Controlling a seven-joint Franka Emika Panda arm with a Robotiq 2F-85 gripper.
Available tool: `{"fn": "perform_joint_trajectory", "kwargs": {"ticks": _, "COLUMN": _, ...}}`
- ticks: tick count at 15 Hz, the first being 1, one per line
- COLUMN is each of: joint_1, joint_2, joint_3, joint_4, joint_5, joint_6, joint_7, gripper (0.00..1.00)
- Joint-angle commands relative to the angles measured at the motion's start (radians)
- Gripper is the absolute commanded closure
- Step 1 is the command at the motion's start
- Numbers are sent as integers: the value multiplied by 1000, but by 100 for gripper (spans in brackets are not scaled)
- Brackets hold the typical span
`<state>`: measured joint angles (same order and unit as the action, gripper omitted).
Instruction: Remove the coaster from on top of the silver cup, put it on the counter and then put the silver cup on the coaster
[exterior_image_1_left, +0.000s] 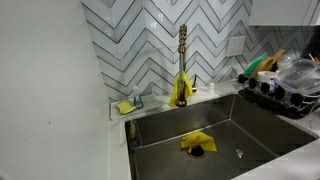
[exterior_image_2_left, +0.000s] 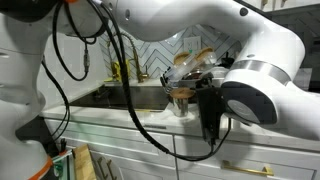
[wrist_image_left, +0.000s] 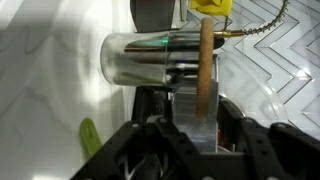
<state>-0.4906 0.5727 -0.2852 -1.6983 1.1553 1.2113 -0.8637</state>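
Note:
In the wrist view the silver cup (wrist_image_left: 150, 60) lies sideways across the picture, with the brown coaster (wrist_image_left: 206, 70) flat against its top end. My gripper (wrist_image_left: 193, 135) is open; its black fingers stand on either side of the coaster and the cup's rim without closing on them. In an exterior view the cup (exterior_image_2_left: 181, 105) stands on the white counter (exterior_image_2_left: 150, 118) by the sink with the coaster (exterior_image_2_left: 180, 92) on top, and my gripper (exterior_image_2_left: 197, 103) is right beside it. The cup and arm are out of view in the exterior view facing the sink.
A steel sink (exterior_image_1_left: 250, 120) holds a yellow cloth (exterior_image_1_left: 197, 142). A brass faucet (exterior_image_1_left: 182, 60) stands behind it, a dish rack (exterior_image_1_left: 285, 85) to one side and a sponge tray (exterior_image_1_left: 127, 104) to the other. A green object (wrist_image_left: 88, 135) lies on the counter near the cup.

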Motion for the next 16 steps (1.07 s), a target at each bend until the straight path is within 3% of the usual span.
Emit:
{"fn": "perform_joint_trajectory", "kwargs": {"ticks": 1, "joint_1": -24, "joint_2": 37, "joint_3": 13, "joint_4": 35, "joint_5": 32, "joint_6": -39, "joint_7": 39, "gripper": 69}}
{"fn": "perform_joint_trajectory", "kwargs": {"ticks": 3, "joint_1": -26, "joint_2": 42, "joint_3": 14, "joint_4": 39, "joint_5": 41, "joint_6": -49, "joint_7": 46, "gripper": 72}}
{"fn": "perform_joint_trajectory", "kwargs": {"ticks": 4, "joint_1": -28, "joint_2": 46, "joint_3": 15, "joint_4": 43, "joint_5": 45, "joint_6": -58, "joint_7": 51, "gripper": 61}}
{"fn": "perform_joint_trajectory", "kwargs": {"ticks": 7, "joint_1": -25, "joint_2": 51, "joint_3": 14, "joint_4": 49, "joint_5": 43, "joint_6": -70, "joint_7": 62, "gripper": 40}}
{"fn": "perform_joint_trajectory", "kwargs": {"ticks": 10, "joint_1": -25, "joint_2": 54, "joint_3": 16, "joint_4": 50, "joint_5": 42, "joint_6": -81, "joint_7": 69, "gripper": 34}}
{"fn": "perform_joint_trajectory", "kwargs": {"ticks": 11, "joint_1": -27, "joint_2": 59, "joint_3": 17, "joint_4": 54, "joint_5": 42, "joint_6": -93, "joint_7": 82, "gripper": 53}}
{"fn": "perform_joint_trajectory", "kwargs": {"ticks": 16, "joint_1": -23, "joint_2": 67, "joint_3": 10, "joint_4": 55, "joint_5": 39, "joint_6": -95, "joint_7": 128, "gripper": 91}}
